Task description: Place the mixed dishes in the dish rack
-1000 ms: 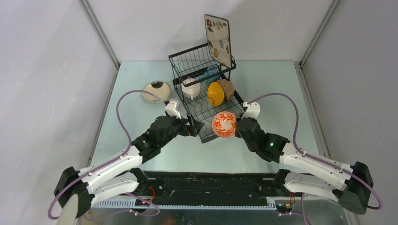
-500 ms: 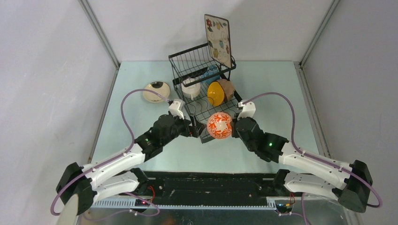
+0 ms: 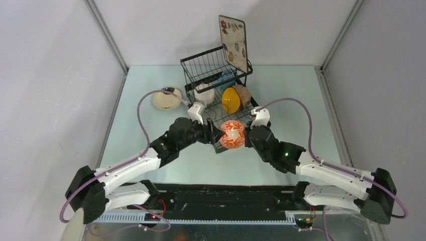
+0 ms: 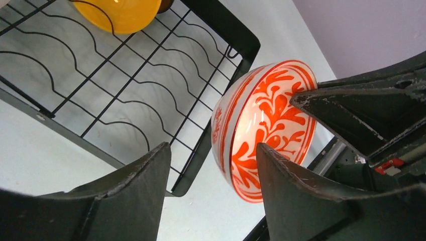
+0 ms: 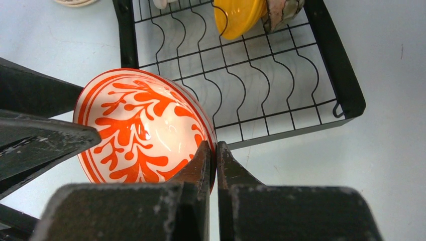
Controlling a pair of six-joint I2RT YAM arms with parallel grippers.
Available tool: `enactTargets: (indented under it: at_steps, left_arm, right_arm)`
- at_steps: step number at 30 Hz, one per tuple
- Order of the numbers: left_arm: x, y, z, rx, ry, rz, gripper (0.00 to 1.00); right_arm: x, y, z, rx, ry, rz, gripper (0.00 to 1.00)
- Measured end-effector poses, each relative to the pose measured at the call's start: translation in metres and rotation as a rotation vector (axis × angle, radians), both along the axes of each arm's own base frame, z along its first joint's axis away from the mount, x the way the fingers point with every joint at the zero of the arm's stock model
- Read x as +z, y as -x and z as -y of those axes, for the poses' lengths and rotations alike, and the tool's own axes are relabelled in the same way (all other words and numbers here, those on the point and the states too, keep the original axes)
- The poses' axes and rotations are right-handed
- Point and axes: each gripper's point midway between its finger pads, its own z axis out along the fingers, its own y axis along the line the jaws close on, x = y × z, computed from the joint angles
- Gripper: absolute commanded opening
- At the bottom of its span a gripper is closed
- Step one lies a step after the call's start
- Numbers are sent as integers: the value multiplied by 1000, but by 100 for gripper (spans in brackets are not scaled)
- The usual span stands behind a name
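Observation:
My right gripper point(image 3: 246, 136) is shut on the rim of the red-patterned bowl point(image 3: 232, 134), holding it on edge over the front edge of the black wire dish rack point(image 3: 201, 54). In the right wrist view the fingers point(image 5: 206, 160) pinch the bowl's rim point(image 5: 140, 125). My left gripper point(image 3: 213, 135) is open and empty just left of the bowl point(image 4: 263, 125). The yellow bowl point(image 3: 230, 100), brown bowl point(image 3: 243, 95) and white cup point(image 3: 204, 94) stand in the lower tray. The blue mug point(image 3: 226, 78) is there too, and the square floral plate point(image 3: 233, 41) sits in the raised basket.
A round cream plate point(image 3: 163, 102) lies on the table left of the rack, under the left arm's cable. The lower tray's front slots point(image 5: 261, 100) hold nothing. Enclosure walls stand on the left, right and back.
Both grippers moved toward the rack. The right gripper carried the red-patterned bowl left and forward over the tray's front edge, and the left gripper came up close beside it.

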Motion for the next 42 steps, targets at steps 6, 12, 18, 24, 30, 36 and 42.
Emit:
enactTargets:
  at_steps: [6, 12, 18, 24, 30, 36, 42]
  left_arm:
    - [-2, -4, 6, -9, -10, -14, 6]
    - [-19, -6, 3, 18, -54, -63, 0]
    - [-21, -11, -8, 40, -25, -102, 0]
    - [-24, -19, -19, 57, 37, -151, 0]
    - [-16, -14, -13, 7, 155, -188, 0]
    - [1, -11, -8, -45, 276, -199, 0]
    - [22, -7, 1, -102, 372, -182, 0]
  right_arm:
    - [11, 1, -12, 23, -1, 36, 3]
    - [17, 5, -25, 56, -33, 41, 60]
    - [28, -5, -14, 62, -76, 33, 98]
    - [52, -6, -4, 168, -212, 41, 100]
    - [75, -7, 9, 272, -354, 54, 100]
    - [77, 3, 1, 395, -447, 10, 100]
    - [74, 11, -20, 505, -525, -54, 100]
